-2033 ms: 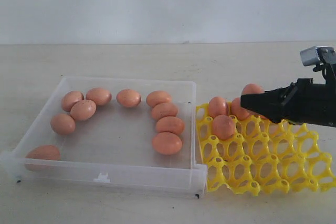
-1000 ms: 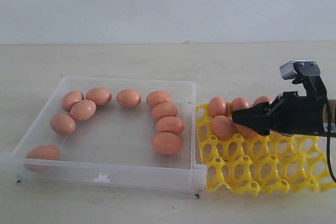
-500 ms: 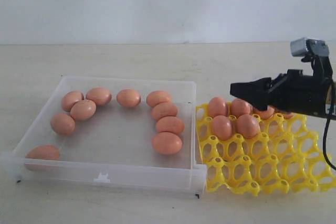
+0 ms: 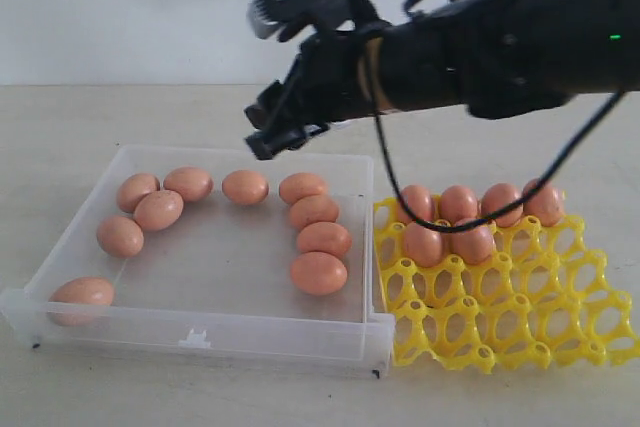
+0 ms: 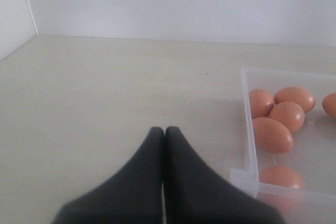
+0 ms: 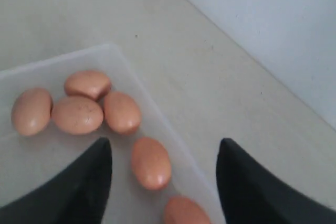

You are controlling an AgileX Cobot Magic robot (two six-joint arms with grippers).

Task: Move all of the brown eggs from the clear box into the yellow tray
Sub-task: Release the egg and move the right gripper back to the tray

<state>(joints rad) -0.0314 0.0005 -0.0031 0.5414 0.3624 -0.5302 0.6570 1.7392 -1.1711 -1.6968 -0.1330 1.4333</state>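
Several brown eggs (image 4: 318, 273) lie in the clear box (image 4: 200, 332), along its left and right sides. Several more (image 4: 458, 205) sit in the far cups of the yellow tray (image 4: 500, 327), which stands to the right of the box. My right gripper (image 4: 262, 137) reaches across and hovers open and empty above the box's back wall. In the right wrist view an egg (image 6: 151, 162) lies below the open right gripper (image 6: 165, 141). My left gripper (image 5: 164, 129) is shut on nothing, over bare table just left of the box (image 5: 247, 129) and its eggs (image 5: 272, 135).
The right arm (image 4: 480, 42) and its cable (image 4: 400, 197) cross above the tray's far rows. The tray's near cups (image 4: 470, 332) hold nothing. A white wall (image 4: 150, 7) closes the back of the table.
The right gripper set an egg in the tray, rose, and swung left to hover above the box's back wall. The left gripper shows no earlier frame.
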